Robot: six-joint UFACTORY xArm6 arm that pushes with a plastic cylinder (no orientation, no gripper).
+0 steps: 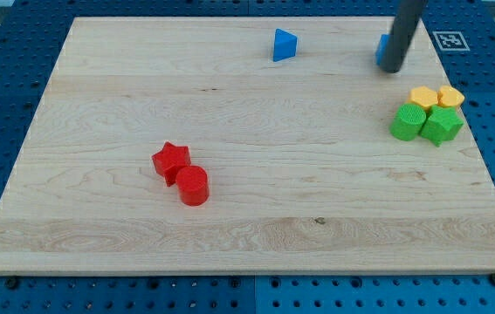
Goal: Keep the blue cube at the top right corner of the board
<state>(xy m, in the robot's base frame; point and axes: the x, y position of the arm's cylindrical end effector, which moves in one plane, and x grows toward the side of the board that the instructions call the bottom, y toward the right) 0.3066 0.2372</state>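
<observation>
1. The wooden board [247, 227] lies on a blue pegboard table [3, 131] and fills most of the view.
2. Left of centre, a red star block [170, 160] and a red cylinder [193, 185] sit touching, the star up and to the view's left of the cylinder.
3. Near the view's top, just right of centre, a blue triangular block [285, 44] stands alone, well apart from the others.
4. Toward the top right corner, my tip [391, 69] rests on the board. The arm has no hand that opens or pinches, only the dark rod, which holds nothing.
5. The blue cube [382, 49] shows as a sliver at the rod's left edge, mostly hidden behind it; it appears to touch the rod, though I cannot tell for certain.
6. At the right edge, below my tip, four blocks cluster: two yellow blocks [423, 96] [450, 96] above two green blocks [408, 121] [442, 125]; their shapes are unclear.
</observation>
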